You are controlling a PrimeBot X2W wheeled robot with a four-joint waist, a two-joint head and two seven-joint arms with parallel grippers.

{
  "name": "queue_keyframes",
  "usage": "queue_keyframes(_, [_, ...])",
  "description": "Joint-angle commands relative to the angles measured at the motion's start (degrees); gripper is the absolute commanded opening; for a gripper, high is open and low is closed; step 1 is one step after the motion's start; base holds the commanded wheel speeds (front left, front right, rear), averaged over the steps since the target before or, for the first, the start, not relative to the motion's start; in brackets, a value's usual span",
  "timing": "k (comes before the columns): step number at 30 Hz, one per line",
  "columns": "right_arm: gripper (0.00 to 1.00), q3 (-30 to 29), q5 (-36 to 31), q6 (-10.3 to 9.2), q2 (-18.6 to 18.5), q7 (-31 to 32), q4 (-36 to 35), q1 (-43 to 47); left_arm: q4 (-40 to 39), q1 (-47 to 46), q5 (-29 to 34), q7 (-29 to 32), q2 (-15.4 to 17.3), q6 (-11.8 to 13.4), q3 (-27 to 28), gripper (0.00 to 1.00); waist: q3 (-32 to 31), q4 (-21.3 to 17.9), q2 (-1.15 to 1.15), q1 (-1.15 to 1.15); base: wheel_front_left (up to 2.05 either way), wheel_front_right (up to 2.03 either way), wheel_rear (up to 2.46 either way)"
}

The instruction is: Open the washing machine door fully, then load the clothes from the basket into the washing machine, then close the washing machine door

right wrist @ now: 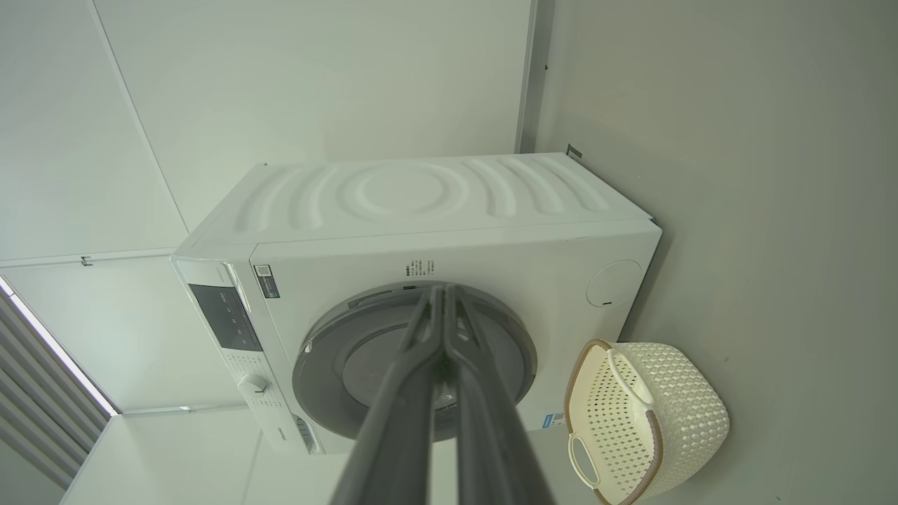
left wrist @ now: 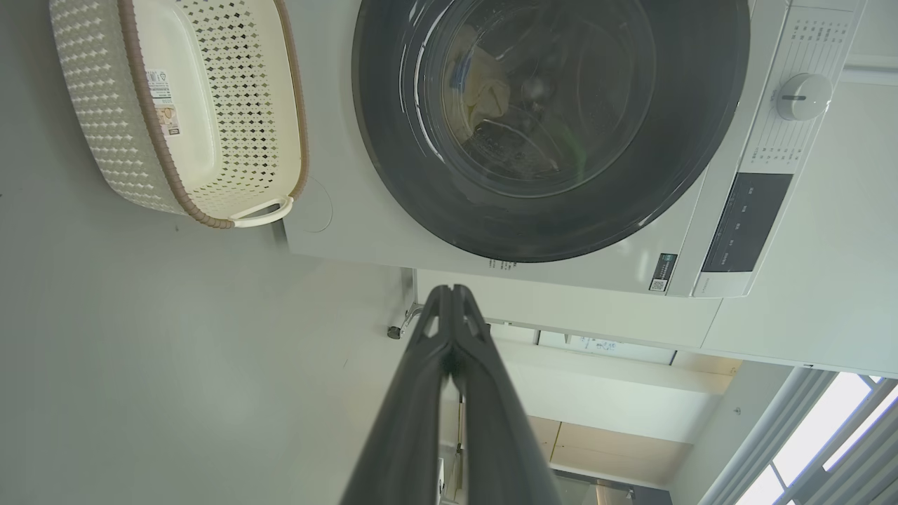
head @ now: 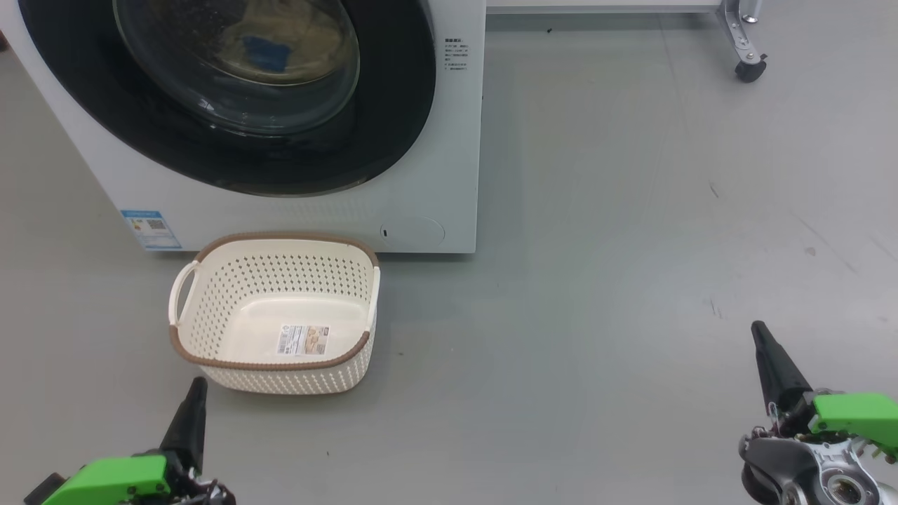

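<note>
Large round black-rimmed glass washing machine door (head: pixel 393 105) stands shut on the white front-loading washing machine (head: pixel 449 175), with cream-yellow and blue clothes (head: pixel 280 38) behind its glass; the perforated cream plastic basket (head: pixel 295 379) sits on the grey floor (head: pixel 596 245) before it; left end effector (head: pixel 199 383) and right end effector (head: pixel 758 327) are both closed, fingers together.

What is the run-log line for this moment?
washing machine door shut | clothes inside, behind its glass | basket empty | left pincer shut, holding nothing | right pincer shut, holding nothing
</note>
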Motion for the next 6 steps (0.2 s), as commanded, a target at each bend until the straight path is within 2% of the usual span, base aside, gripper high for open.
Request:
queue_keyframes(1, [0.00, 1.20, 0.43, -0.15, -1.03, 0.33, -2.29, -3.40, -1.81, -2.88, 0.37, 0.34, 0.41, -0.23, 2.09, 0.00, 0.00, 0.00, 0.00, 0.00, 0.00, 0.00, 0.00])
queue_keyframes(6, [0.00, 1.20, 0.43, -0.15, -1.03, 0.33, -2.29, -3.40, -1.81, -2.88, 0.38, 0.35, 0.41, -0.23, 2.10, 0.00, 0.00, 0.00, 0.00, 0.00, 0.00, 0.00, 0.00])
